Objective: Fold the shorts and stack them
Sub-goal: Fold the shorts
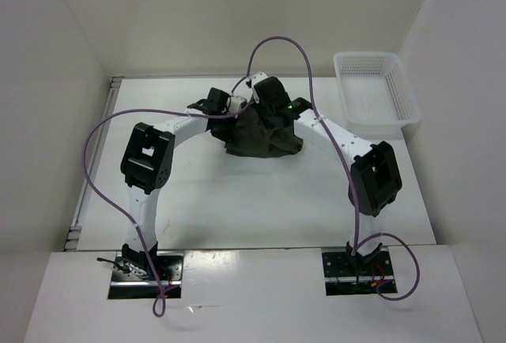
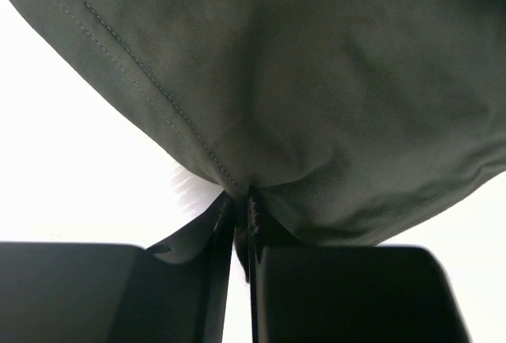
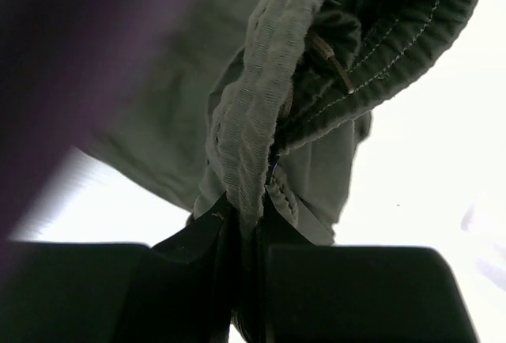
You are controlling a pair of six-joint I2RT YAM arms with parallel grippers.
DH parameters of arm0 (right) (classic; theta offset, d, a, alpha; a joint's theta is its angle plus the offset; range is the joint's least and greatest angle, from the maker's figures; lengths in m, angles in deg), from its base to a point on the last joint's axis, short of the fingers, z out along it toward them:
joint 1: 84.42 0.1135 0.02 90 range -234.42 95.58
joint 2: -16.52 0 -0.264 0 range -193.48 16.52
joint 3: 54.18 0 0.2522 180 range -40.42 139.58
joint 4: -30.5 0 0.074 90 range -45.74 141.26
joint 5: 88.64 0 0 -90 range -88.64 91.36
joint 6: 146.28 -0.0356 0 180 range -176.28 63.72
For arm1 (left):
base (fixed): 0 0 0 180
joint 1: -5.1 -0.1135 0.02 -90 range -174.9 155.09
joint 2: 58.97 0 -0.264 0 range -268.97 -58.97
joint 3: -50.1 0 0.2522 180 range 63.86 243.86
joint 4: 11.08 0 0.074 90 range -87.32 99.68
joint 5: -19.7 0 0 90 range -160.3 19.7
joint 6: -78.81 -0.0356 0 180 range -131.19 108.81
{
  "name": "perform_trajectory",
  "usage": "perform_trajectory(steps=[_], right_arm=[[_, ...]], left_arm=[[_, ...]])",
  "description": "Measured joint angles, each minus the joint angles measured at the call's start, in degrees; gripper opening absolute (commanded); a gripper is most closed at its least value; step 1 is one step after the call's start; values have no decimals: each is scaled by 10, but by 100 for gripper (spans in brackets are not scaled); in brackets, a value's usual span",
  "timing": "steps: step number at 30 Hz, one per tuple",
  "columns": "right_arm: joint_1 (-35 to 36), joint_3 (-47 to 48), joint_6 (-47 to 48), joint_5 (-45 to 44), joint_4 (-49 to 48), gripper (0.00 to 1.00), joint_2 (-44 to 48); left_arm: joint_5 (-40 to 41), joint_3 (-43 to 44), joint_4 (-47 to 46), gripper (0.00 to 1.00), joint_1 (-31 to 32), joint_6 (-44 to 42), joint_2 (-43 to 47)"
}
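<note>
Pinching a seamed edge of the shorts with the left gripper, clamping their ribbed waistband with the right gripper. Best to draw both grips apart evenly so the bunched cloth spreads flat. Heaped toward 12 o'clock on the white table; plastic basket at 2 o'clock; white walls around.

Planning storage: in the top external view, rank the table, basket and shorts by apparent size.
Largest: table. Then basket. Smallest: shorts, bunched up and only about half the basket's size, so that pair is not close.
</note>
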Motion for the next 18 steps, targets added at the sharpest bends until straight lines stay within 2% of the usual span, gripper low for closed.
perform_trajectory(steps=[10, 14, 17, 18], right_arm=[[1, 128, -155, 49, 3, 0, -87], [1, 136, -189, 67, 2, 0, -99], [1, 125, -200, 75, 0, 0, -105], [2, 119, -201, 76, -3, 3, -107]], left_arm=[[-44, 3, 5, 13, -22, 0, -3], [-50, 3, 5, 13, -24, 0, -3], [-55, 3, 5, 23, -26, 0, -4], [-55, 3, 5, 27, -28, 0, -4]])
